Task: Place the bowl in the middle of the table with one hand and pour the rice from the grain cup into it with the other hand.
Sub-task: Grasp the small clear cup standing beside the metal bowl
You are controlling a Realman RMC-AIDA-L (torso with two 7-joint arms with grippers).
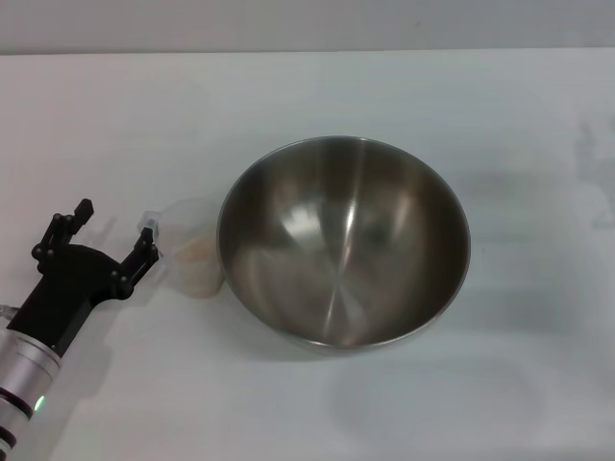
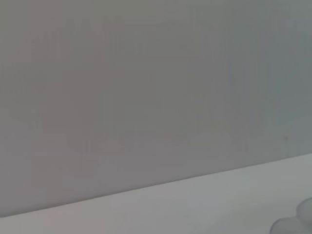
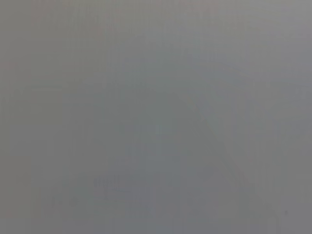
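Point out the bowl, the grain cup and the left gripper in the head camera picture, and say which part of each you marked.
bowl (image 1: 343,240): head view, on the shiny inner wall near its middle.
grain cup (image 1: 195,252): head view, on its clear side wall over the rice.
left gripper (image 1: 113,230): head view, midway between its two black fingertips.

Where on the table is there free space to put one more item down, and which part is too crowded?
The table is bare right of the bowl, behind it toward the far edge, and along the near edge. The crowded part is left of the bowl: the grain cup stands against its side, and the left end effector, open, is right beside the cup.
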